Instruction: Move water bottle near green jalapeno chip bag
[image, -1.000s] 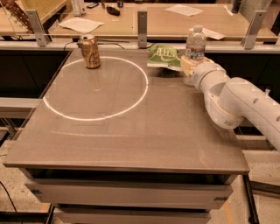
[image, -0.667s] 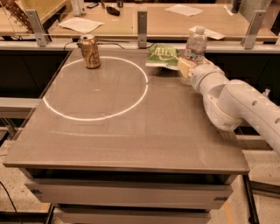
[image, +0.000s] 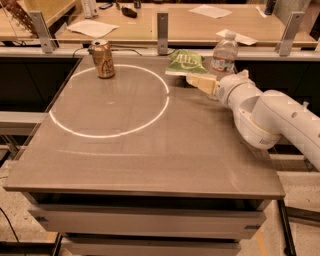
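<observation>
The water bottle (image: 223, 54) stands upright near the table's far right edge, clear with a white cap and a label band. The green jalapeno chip bag (image: 186, 62) lies flat just left of it, close beside it. My gripper (image: 200, 82) is low over the table, right in front of the bag and just front-left of the bottle's base. The white arm (image: 270, 115) reaches in from the right and hides the bottle's bottom part. I cannot tell whether the gripper touches the bottle.
A gold-brown drink can (image: 103, 59) stands at the far left, on a white circle (image: 110, 100) marked on the grey table (image: 150, 160). Behind the table runs a rail with metal posts (image: 162, 33), and a wooden desk with papers (image: 92, 28).
My gripper has shifted a little to the left, along the front of the chip bag. The bottle and bag have shifted slightly; the can stays where it was.
</observation>
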